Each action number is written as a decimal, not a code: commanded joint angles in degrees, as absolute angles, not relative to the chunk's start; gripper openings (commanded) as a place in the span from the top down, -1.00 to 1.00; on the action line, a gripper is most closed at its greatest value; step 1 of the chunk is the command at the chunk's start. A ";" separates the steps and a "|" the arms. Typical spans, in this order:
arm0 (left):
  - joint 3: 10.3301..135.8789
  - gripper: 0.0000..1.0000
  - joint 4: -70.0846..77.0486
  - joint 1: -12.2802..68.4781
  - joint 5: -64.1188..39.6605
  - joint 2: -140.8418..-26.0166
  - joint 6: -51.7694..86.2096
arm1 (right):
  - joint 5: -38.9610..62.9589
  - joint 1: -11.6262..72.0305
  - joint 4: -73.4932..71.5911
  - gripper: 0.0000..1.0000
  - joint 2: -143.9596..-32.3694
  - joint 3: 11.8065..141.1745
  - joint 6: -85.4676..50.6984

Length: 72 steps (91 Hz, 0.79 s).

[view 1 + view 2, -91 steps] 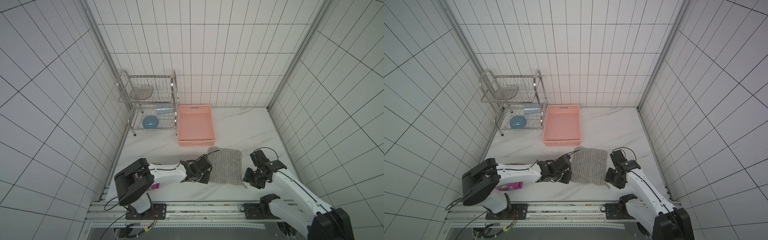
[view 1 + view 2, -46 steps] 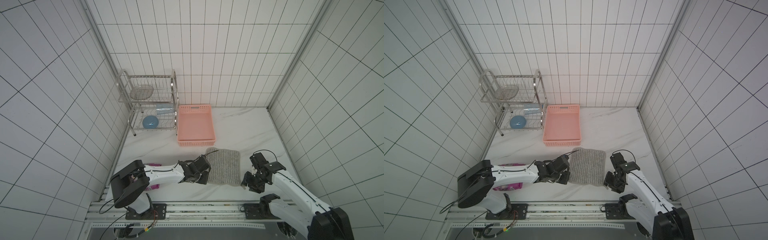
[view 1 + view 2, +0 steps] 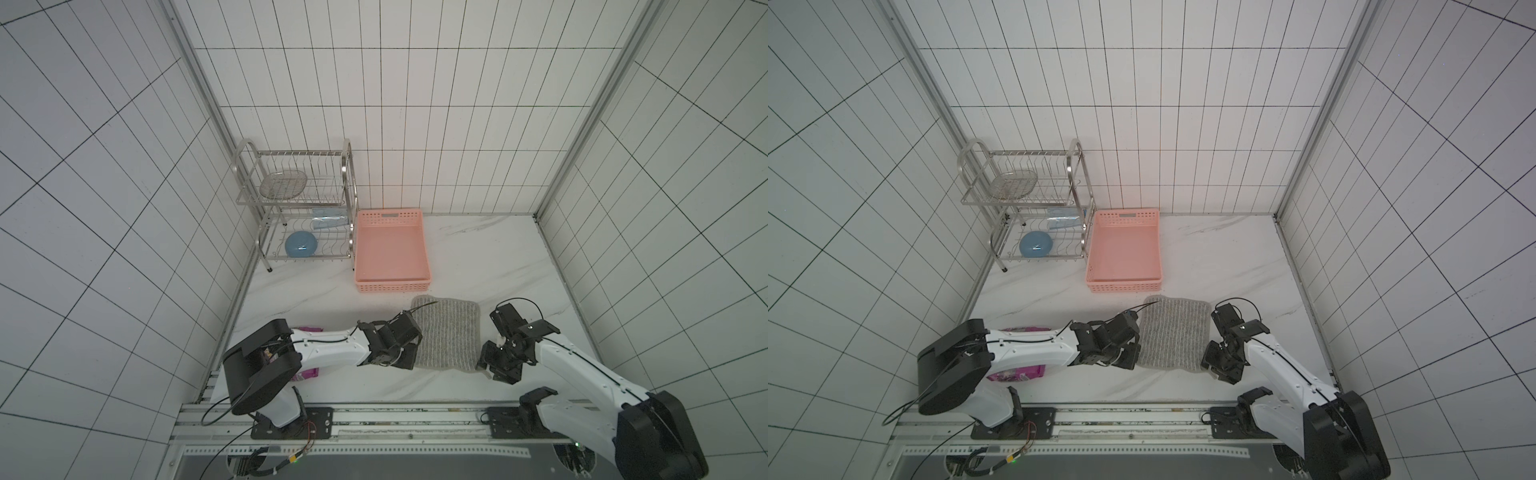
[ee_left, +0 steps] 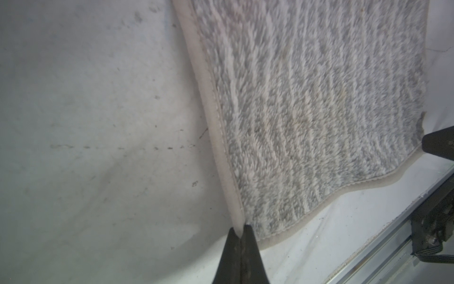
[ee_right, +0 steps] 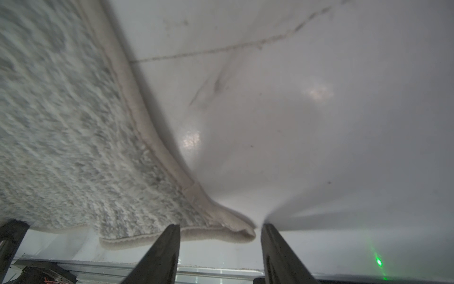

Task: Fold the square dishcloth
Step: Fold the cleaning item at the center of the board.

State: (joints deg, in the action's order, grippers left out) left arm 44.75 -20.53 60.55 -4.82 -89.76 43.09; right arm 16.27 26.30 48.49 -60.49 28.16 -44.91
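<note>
The square dishcloth, grey with whitish stripes and a pale hem, lies flat on the marble table in both top views. My left gripper is shut on the hem at the cloth's near left corner. My right gripper is open at the near right corner. That corner's curled hem lies between its two fingers, apart from both. The cloth fills much of each wrist view.
An empty pink basket stands just behind the cloth. A metal dish rack holding a blue bowl is at the back left. A purple packet lies under the left arm. The metal rail runs along the table's front edge.
The right gripper has moved in on the cloth's near right corner and its jaws have spread wider. The left gripper keeps its grip and has shifted only slightly.
</note>
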 commanded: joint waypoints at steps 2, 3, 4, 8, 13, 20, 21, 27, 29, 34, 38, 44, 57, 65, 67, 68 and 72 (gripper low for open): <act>44.21 1.00 -19.49 60.56 -4.95 -89.74 42.98 | 14.20 26.98 48.69 -0.09 -59.46 28.09 -47.47; 44.21 1.00 -19.46 60.56 -4.94 -89.74 42.98 | 14.13 26.98 48.69 -0.08 -59.48 28.11 -47.47; 44.17 1.00 -19.49 60.51 -4.97 -89.74 42.98 | 14.05 26.98 48.69 -0.07 -59.53 28.12 -47.55; 44.13 1.00 -19.42 60.51 -4.90 -89.68 43.04 | 13.93 27.04 48.72 -0.03 -59.69 28.19 -47.60; 44.08 1.00 -19.26 60.56 -4.77 -89.65 43.15 | 14.00 27.18 48.66 0.01 -60.01 28.34 -47.55; 43.82 1.00 -19.11 60.56 -4.77 -89.56 43.32 | 14.85 27.38 48.49 0.00 -60.79 28.43 -47.38; 43.80 1.00 -19.13 60.56 -4.80 -89.56 43.32 | 15.03 27.40 48.46 0.00 -60.85 28.41 -47.33; 43.76 1.00 -19.08 60.56 -4.87 -89.59 43.49 | 16.48 27.61 48.15 -0.03 -61.44 27.90 -47.49; 43.70 1.00 -19.07 60.56 -4.84 -89.57 43.57 | 17.02 27.71 48.05 -0.04 -61.72 27.63 -47.71; 43.50 1.00 -19.09 60.55 -4.83 -89.35 43.75 | 18.05 27.92 47.73 -0.06 -62.00 26.87 -48.20; 43.32 1.00 -19.08 60.53 -4.63 -89.08 43.94 | 18.45 28.15 47.61 -0.08 -61.95 26.46 -48.51; 43.16 1.00 -19.08 60.56 -4.34 -88.75 44.03 | 18.32 28.61 47.49 -0.10 -61.86 26.28 -48.83; 43.24 1.00 -19.32 60.51 -4.04 -88.68 43.90 | 17.81 28.74 46.20 0.15 -63.96 26.81 -48.89; 43.33 1.00 -19.67 60.51 -3.78 -88.53 43.86 | 18.19 28.92 45.09 0.38 -65.30 26.56 -48.87; 43.33 1.00 -19.75 60.55 -3.71 -88.47 43.86 | 18.19 29.01 44.91 0.44 -65.54 26.50 -48.87; 43.33 1.00 -19.76 60.55 -3.66 -88.44 43.86 | 18.24 29.05 44.87 0.46 -65.64 26.57 -48.87; 43.25 1.00 -19.97 60.52 -3.49 -88.25 43.86 | 18.17 29.09 44.95 0.55 -65.74 26.81 -48.79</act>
State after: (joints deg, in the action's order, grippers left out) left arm 43.68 -20.40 60.55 -4.62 -89.62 43.72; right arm 19.22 28.38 46.48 -64.20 27.97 -48.71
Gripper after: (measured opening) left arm 0.041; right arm 0.261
